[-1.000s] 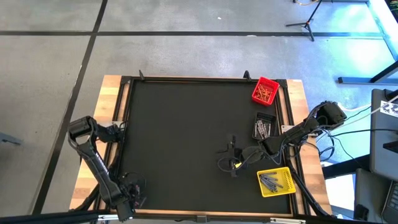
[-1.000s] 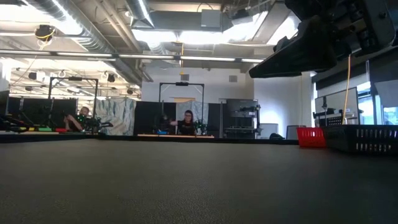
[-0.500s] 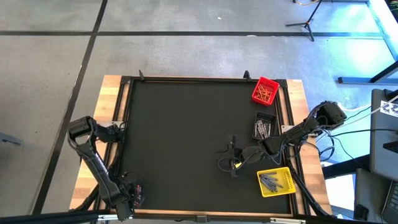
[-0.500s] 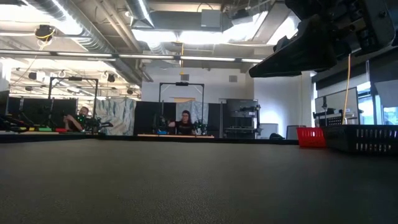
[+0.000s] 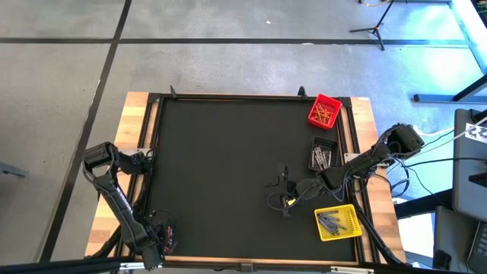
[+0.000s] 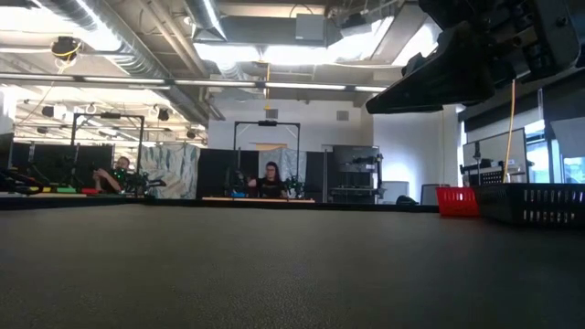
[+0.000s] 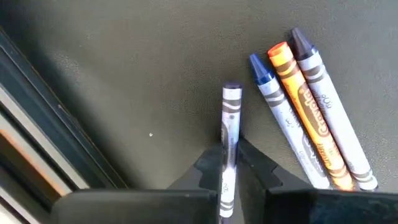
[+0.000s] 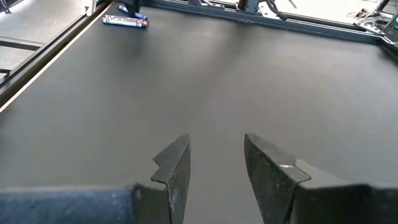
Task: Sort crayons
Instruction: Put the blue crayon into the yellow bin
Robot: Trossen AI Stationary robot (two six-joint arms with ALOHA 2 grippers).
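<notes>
At the table's near left corner my left gripper [image 5: 164, 233] points down and is shut on a grey crayon [image 7: 231, 106]. Beside it lie three more crayons side by side on the black mat: a blue one [image 7: 272, 99], an orange one [image 7: 301, 106] and a dark grey one [image 7: 326, 106]. My right gripper [image 5: 277, 195] hovers open over the mat's right half, nothing between its fingers [image 8: 214, 155]. Sorted crayons lie in a red bin [image 5: 325, 111], a black bin [image 5: 323, 156] and a yellow bin [image 5: 338, 222]. My left gripper pinches the grey crayon's two long sides [image 7: 227, 152] between its two fingers, about halfway along the stick. The fingers come from above and lie across it. The crayon is level; whether it still rests on the mat I cannot tell.
A raised dark frame and wooden border [image 7: 43, 155] run close beside my left gripper. The three bins stand along the table's right edge. The wide middle of the black mat [image 5: 228, 160] is bare. People show in the room behind the table [image 6: 272, 179].
My left gripper has shut on the grey crayon without leaving its place at the near left corner. My right arm has kept still.
</notes>
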